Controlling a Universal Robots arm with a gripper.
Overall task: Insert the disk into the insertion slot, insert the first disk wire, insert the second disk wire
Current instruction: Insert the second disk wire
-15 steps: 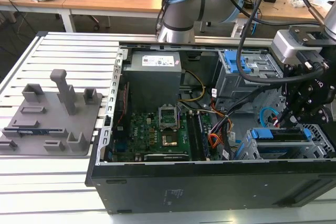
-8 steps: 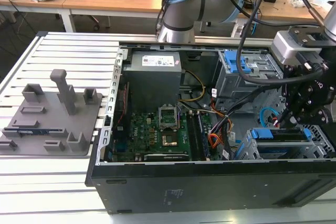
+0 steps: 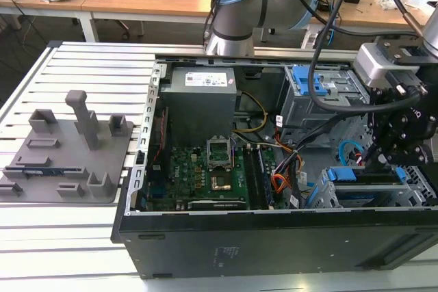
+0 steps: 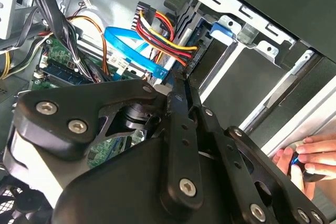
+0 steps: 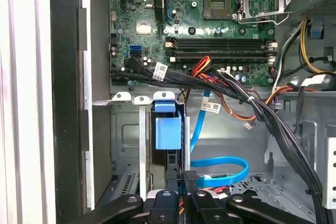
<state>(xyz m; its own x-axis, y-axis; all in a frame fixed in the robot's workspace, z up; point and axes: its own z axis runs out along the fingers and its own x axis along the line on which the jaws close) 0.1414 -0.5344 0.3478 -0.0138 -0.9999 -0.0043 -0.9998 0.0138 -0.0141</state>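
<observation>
Inside the open computer case [image 3: 274,169], at the exterior view's right: the gripper [image 3: 383,158] hangs low over the drive bays, its linkage dark against the grey metal.

Disk: the disk [image 5: 167,153] stands on edge in the insertion slot [image 5: 131,145] in the first wrist view, its blue carrier face turned up toward the camera; it looks seated, so I judge the first step done.

Jaws: drawn close together at the disk's connector end in both wrist views; a black plug appears to sit between them, but whether they pinch it I cannot tell.

First wire: a red, yellow and black power lead [image 4: 163,38] runs to the connector edge just above the gripper tip in the second wrist view, already in place there and not held by the fingers.

Second wire: a flat blue data cable [image 5: 220,169] loops round to the gripper's fingertips by the disk's connector.

Person: a hand [image 4: 307,158] rests at the case's outer edge, apart from the gripper.

Bench: a grey fixture block [image 3: 68,148] sits on the slatted bench [image 3: 41,237], well apart from the work.
</observation>
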